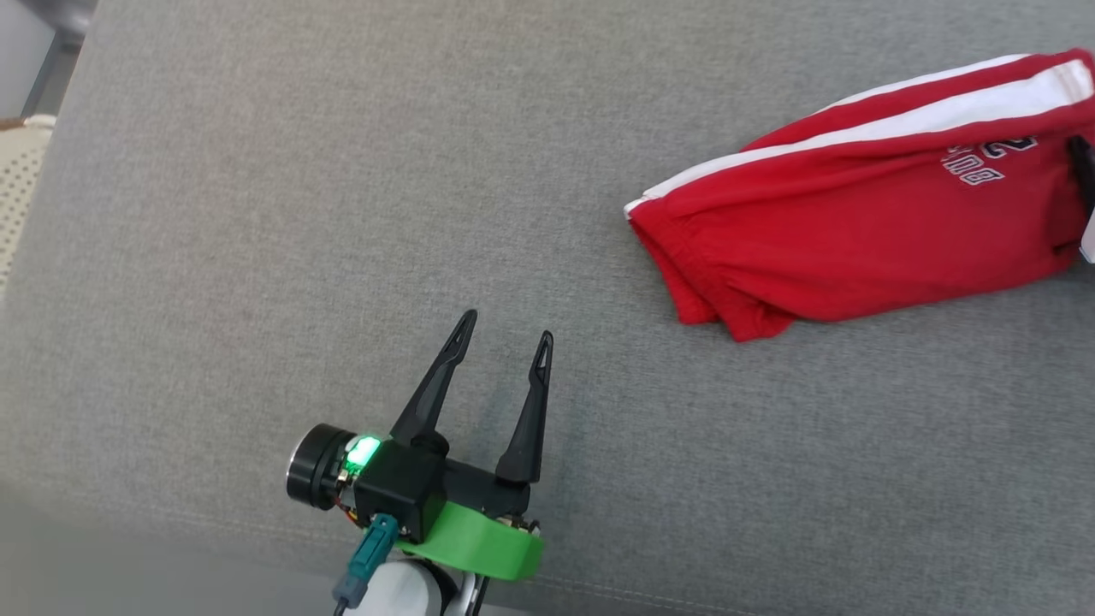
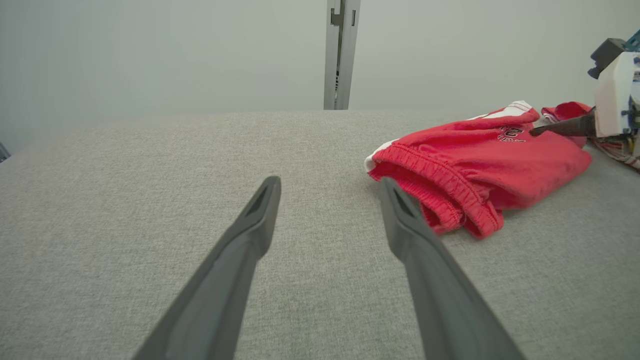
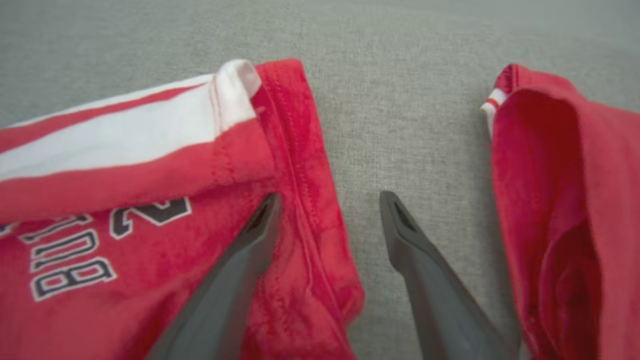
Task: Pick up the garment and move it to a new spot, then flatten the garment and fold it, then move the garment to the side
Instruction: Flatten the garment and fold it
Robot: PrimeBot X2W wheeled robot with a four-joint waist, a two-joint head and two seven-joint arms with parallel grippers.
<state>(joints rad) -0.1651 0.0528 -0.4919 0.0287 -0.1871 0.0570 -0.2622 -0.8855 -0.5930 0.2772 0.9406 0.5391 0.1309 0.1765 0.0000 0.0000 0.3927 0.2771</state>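
One red garment with white stripes lies on the right part of the grey fabric counter. Of the two tools, the left tool gapes wide and empty by the near edge. The right tool is spread wide, one finger over the garment's hem and one over bare counter.

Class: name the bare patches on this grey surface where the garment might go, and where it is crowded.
Free: the wide surface left of the garment, around the open left gripper; also the strip along the garment's near side. Crowded: the right edge, where the open right gripper straddles the garment's hem.
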